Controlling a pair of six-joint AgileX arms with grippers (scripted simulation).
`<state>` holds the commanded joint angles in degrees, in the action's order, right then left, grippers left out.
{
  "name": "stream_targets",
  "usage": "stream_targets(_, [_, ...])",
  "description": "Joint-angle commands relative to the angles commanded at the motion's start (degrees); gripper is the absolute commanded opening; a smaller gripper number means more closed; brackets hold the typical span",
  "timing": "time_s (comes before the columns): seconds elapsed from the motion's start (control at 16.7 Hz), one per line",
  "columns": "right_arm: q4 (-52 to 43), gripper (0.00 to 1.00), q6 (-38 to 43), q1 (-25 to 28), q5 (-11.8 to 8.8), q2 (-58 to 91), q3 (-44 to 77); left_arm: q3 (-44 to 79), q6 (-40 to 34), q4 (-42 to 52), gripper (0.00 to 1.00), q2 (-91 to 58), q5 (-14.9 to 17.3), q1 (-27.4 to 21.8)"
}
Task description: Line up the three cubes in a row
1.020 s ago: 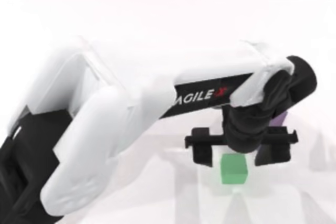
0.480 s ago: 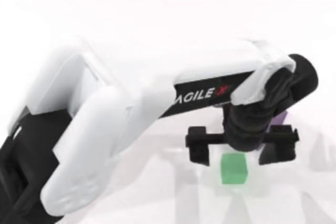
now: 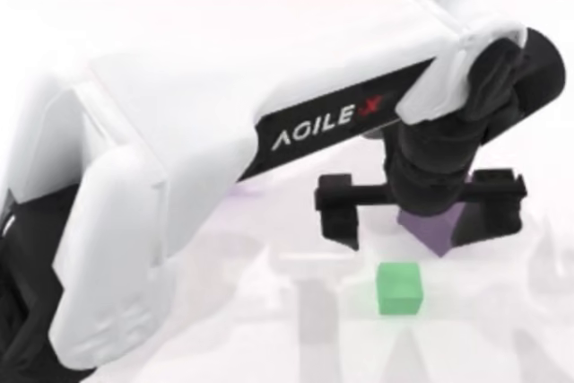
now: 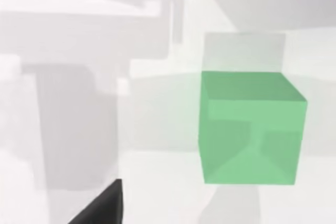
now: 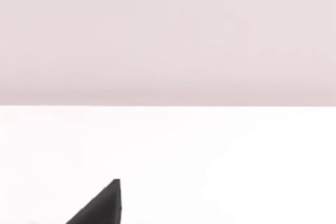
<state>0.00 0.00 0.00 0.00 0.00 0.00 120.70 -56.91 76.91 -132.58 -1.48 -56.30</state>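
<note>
A small green cube [image 3: 399,289] rests on the white table, near the front. It sits on the right side of the left wrist view [image 4: 252,129], with nothing touching it. My left gripper [image 3: 414,229] hangs open above and just behind it, fingers spread wide, nothing between them. One dark fingertip [image 4: 102,205] shows in the left wrist view. A dull purple cube [image 3: 437,232] peeks out under the left wrist, behind the green one and partly hidden. My right arm is out of the top view; its wrist view shows one fingertip [image 5: 100,205] over bare table.
The left arm's white body [image 3: 179,177] covers much of the table's left and middle in the top view. A pale pink wall [image 5: 168,35] stands beyond the table's far edge.
The left gripper has lifted and drawn back from the green cube, which stays where it was. More of the dull purple cube now shows beneath the wrist.
</note>
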Motion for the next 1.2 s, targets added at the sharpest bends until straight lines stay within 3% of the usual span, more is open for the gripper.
stream_targets(0.24, [0.0, 1.0, 0.0, 0.0, 0.0, 0.0, 0.0, -0.14, 0.14, -0.16, 1.0, -0.18, 0.01, -0.22])
stream_targets(0.42, [0.0, 1.0, 0.0, 0.0, 0.0, 0.0, 0.0, -0.57, 4.04, -0.38, 1.0, 0.04, 0.13, 2.7])
stream_targets(0.6, [0.0, 1.0, 0.0, 0.0, 0.0, 0.0, 0.0, -1.54, 12.68, -0.77, 1.0, 0.41, 0.44, 8.92])
stream_targets(0.96, [0.0, 1.0, 0.0, 0.0, 0.0, 0.0, 0.0, -4.3, 37.21, -1.5, 1.0, 1.13, 1.34, 24.74])
stream_targets(1.2, [0.0, 1.0, 0.0, 0.0, 0.0, 0.0, 0.0, -5.25, 46.28, -2.16, 1.0, 1.77, 1.67, 31.96])
